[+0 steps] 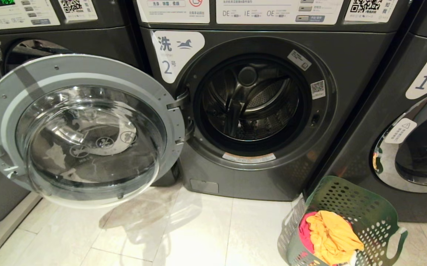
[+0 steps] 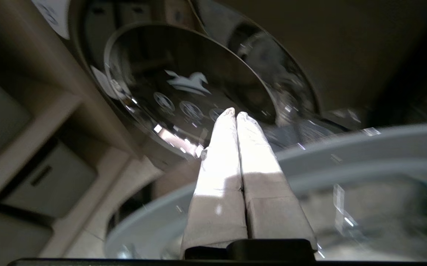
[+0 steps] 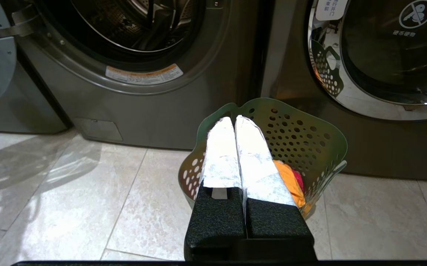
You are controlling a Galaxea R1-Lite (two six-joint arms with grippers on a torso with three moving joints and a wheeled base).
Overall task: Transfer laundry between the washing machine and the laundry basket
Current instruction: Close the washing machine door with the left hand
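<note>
Since the laundry (image 1: 331, 236) sits heaped in the laundry basket (image 1: 368, 207), orange-yellow cloth over red with a bit of white, and the drum of the washing machine (image 1: 250, 103) looks bare, we judge loading is the step in hand and no garment has been lifted yet. Our right gripper (image 3: 234, 120) hangs just above and in front of the basket, fingers pressed together and holding nothing; the cloth lies below and slightly beyond it. To do this well we should spread the fingers first, drop straight into the top orange-yellow fold, pinch deep enough that it does not slip, then carry it toward the drum mouth, which lies up and well to the gripper's left.

Our left gripper (image 2: 235, 115), also closed and empty, points past the rim of the open door (image 1: 84, 129) toward the neighbouring washer's glass (image 2: 187, 85). The left wrist view shows this gripper; the head view shows only a bit of it at the upper left edge and nothing of the right arm, but it alone takes in door, drum and basket together.
</note>
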